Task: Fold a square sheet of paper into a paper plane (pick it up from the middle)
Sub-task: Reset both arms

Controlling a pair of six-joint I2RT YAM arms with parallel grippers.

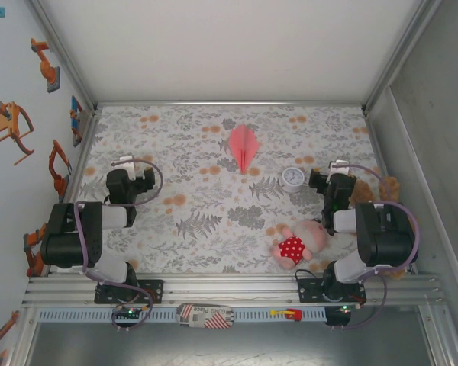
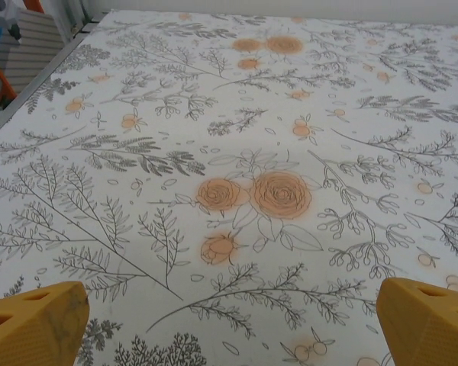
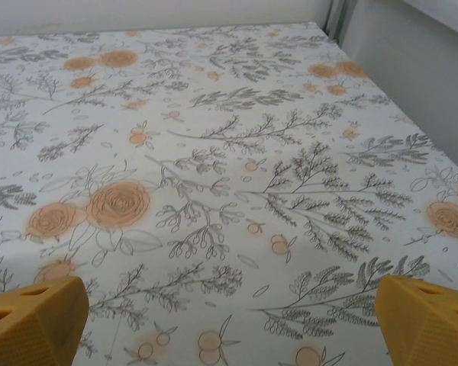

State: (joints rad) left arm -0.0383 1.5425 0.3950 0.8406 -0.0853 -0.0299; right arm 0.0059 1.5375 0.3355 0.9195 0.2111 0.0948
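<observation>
Tablecloth (image 1: 214, 221), floral print, inside white-walled enclosure (image 1: 229, 46); paper plane (image 1: 243, 146) lying far centre; both jaws released, empty.

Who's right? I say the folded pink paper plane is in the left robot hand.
Not quite: the folded paper plane lies on the table, apart from the open left gripper, not in it. The top view shows this.

Paper plane (image 1: 243, 146) salmon-pink; tablecloth (image 1: 198, 221) white with grey fern print and orange roses; plush doll (image 1: 298, 244) pink, red dotted dress.
</observation>
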